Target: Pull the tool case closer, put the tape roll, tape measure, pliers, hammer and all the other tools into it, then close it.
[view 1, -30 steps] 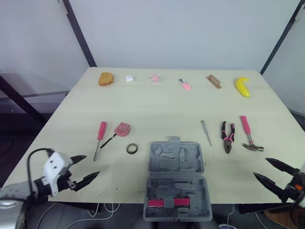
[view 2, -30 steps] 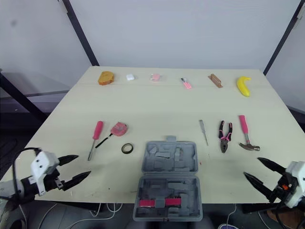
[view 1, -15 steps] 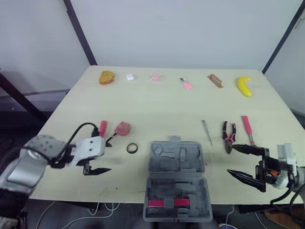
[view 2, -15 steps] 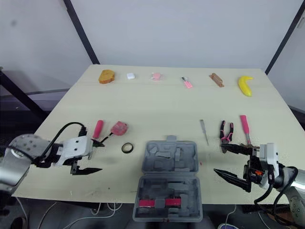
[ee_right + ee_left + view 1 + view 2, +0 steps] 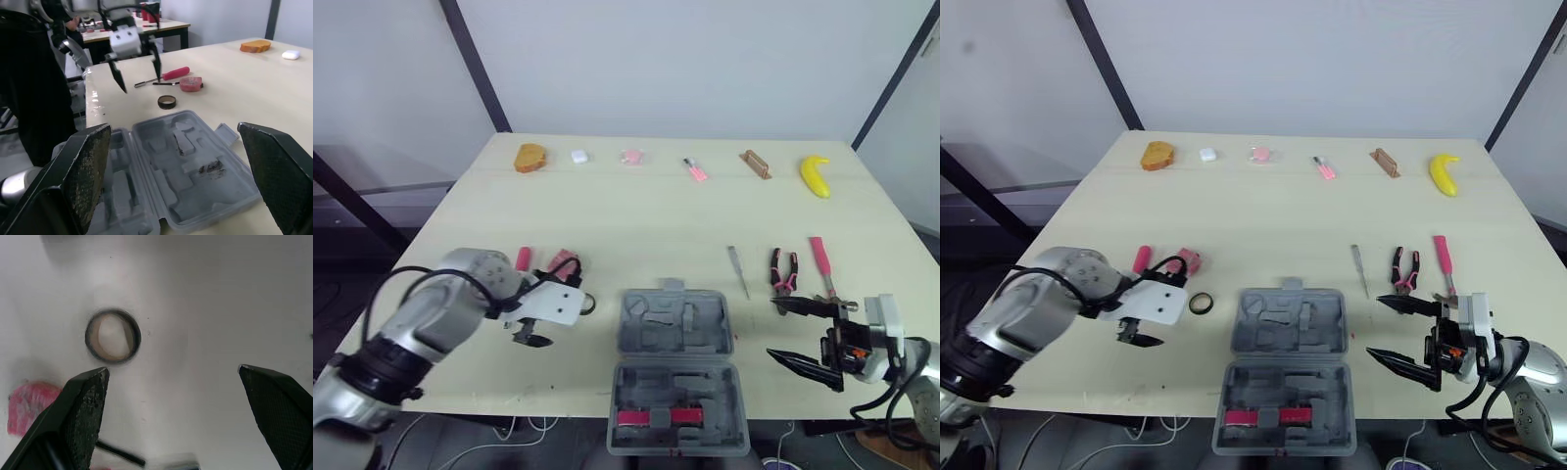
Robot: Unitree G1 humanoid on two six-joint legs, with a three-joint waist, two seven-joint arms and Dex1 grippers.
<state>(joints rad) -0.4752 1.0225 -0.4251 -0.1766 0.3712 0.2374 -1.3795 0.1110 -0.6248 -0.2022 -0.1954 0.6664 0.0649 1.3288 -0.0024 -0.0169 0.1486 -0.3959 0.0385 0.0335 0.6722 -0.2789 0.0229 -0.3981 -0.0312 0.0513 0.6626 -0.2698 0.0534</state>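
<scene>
The grey tool case (image 5: 677, 367) lies open at the table's front edge, with a pink item in its near half. The black tape roll (image 5: 113, 336) lies flat just left of the case. My left gripper (image 5: 172, 368) hangs open over the table beside the roll, nothing between its fingers. The pink tape measure (image 5: 1188, 258) and the pink-handled screwdriver (image 5: 523, 258) sit behind it, partly hidden by the arm. Right of the case are a thin metal tool (image 5: 736, 270), the pliers (image 5: 782, 272) and the hammer (image 5: 820, 262). My right gripper (image 5: 771, 327) is open, pointing at the case's right side.
Along the far edge sit a brown bread-like piece (image 5: 530, 159), a small white object (image 5: 578, 156), a pink object (image 5: 630, 157), a small pink tool (image 5: 694, 171), a brown block (image 5: 754, 164) and a banana (image 5: 814, 177). The case overhangs the front edge.
My left arm has swung in from the front left edge to just beside the tape roll. My right gripper has moved in from the front right toward the case. Both stay open.
</scene>
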